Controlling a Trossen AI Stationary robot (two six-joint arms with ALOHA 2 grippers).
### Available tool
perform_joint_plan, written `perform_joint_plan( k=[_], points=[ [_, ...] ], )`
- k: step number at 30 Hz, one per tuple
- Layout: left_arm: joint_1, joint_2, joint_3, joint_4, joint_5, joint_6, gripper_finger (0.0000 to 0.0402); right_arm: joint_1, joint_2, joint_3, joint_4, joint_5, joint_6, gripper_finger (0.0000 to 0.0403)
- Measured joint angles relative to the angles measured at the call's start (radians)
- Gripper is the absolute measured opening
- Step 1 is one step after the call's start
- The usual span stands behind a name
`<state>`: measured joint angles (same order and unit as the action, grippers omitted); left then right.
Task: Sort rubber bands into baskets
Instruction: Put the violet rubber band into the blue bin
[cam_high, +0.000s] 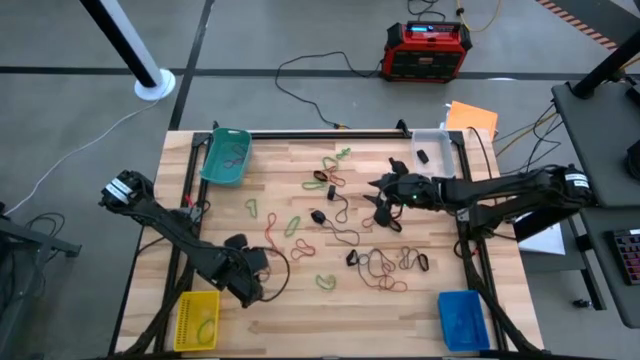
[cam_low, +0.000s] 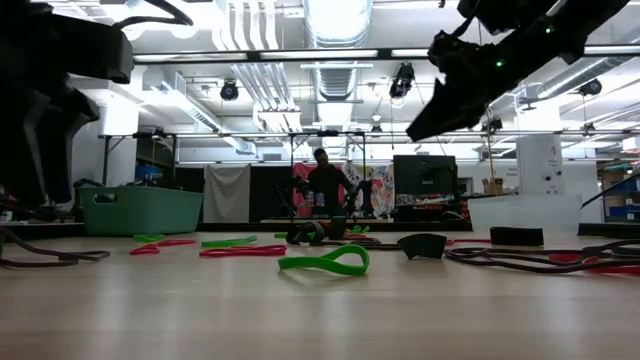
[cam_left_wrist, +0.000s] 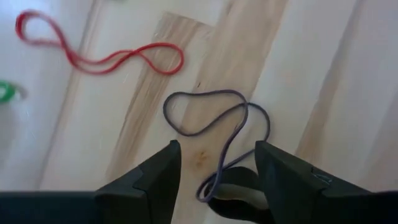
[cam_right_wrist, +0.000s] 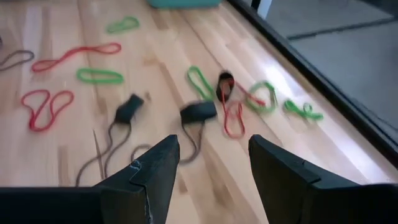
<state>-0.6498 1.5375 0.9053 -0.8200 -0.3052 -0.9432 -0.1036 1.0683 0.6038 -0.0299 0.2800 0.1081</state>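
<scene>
Many rubber bands, red, green, black and brownish, lie loose on the wooden table, most around (cam_high: 350, 235). The baskets stand at the corners: teal (cam_high: 227, 157), clear (cam_high: 432, 147), yellow (cam_high: 197, 320), blue (cam_high: 463, 320). My left gripper (cam_left_wrist: 217, 152) points down near the yellow basket, open. A dark brownish band (cam_left_wrist: 211, 115) lies flat on the wood, and its near end runs in between the fingers. My right gripper (cam_right_wrist: 211, 149) hangs open above the bands toward the table's far middle (cam_high: 385, 192), with nothing between its fingers.
A red band (cam_left_wrist: 99, 56) lies beside the brownish one. Black rails frame the table's left and right sides. A red-and-black box (cam_high: 428, 50) and cables lie on the floor beyond the far edge. A person (cam_low: 322, 185) stands far back in the room.
</scene>
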Motion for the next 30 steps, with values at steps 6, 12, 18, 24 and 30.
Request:
perform_joint_plan(
  k=[6,12,18,24,30],
  points=[
    [0.006,0.000,-0.012,-0.022,-0.001,0.066,0.0190,0.000,-0.058,0.005,-0.012,0.005,0.011,0.0189],
    [0.015,-0.001,-0.044,-0.019,0.000,0.066,0.0190,0.000,-0.067,0.006,-0.013,0.004,0.004,0.0189],
    [0.017,-0.001,-0.051,-0.018,0.036,0.087,0.0190,0.000,-0.064,0.006,-0.018,0.004,0.014,0.0189],
    [0.024,-0.002,-0.058,0.002,0.027,0.154,0.0190,0.000,-0.059,0.004,-0.018,0.004,0.027,0.0189],
    [0.070,-0.002,-0.118,0.138,0.089,0.160,0.0190,0.000,-0.041,0.003,-0.018,0.000,0.040,0.0189]
  ],
)
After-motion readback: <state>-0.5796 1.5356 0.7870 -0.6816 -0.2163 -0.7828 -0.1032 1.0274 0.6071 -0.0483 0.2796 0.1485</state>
